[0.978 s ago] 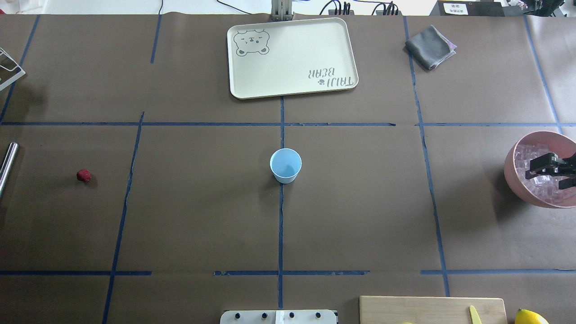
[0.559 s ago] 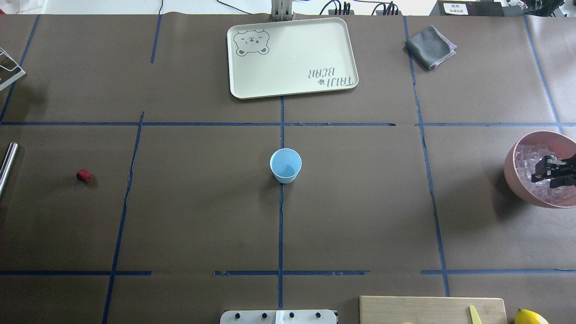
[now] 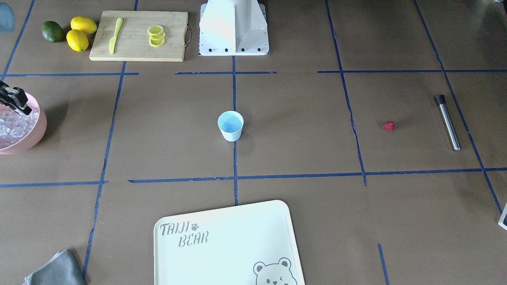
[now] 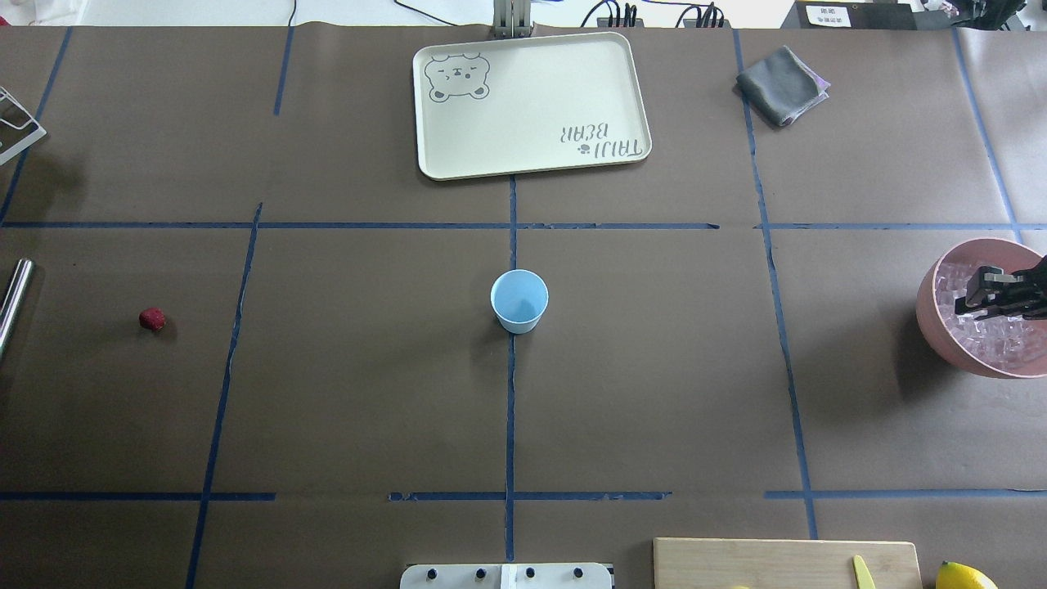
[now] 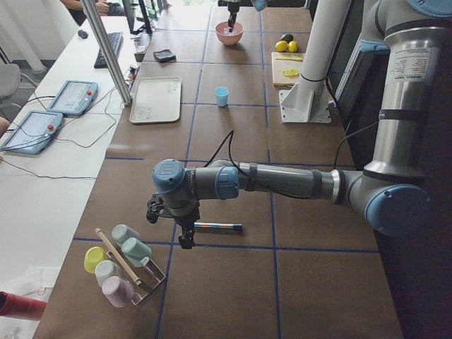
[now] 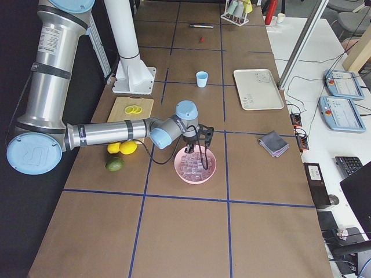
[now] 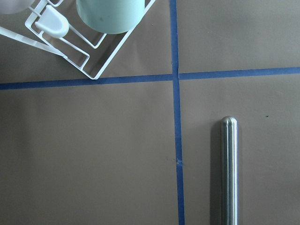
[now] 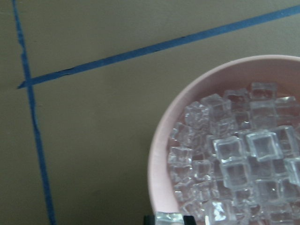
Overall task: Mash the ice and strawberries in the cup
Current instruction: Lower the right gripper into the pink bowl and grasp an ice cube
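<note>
Overhead exterior shows the right gripper [image 4: 972, 291] down in the pink bowl [image 4: 928, 315], fingers pinching one cube of the ice [image 8: 169, 217] — slick, it could squirt free on the carry to the cup [image 4: 519, 301] standing mid-desk, well apart — of the left gripper [image 5: 185, 241] I cannot tell.

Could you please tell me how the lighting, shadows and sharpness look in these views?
Overhead exterior: even light, and the pink bowl throws a soft shadow beside it. Exterior front-facing: the tray looks washed out, and the cup casts a faint shadow. Right wrist-mounted: the ice is sharp, with small glints. Left wrist-mounted: a bright streak runs along the metal rod.
</note>
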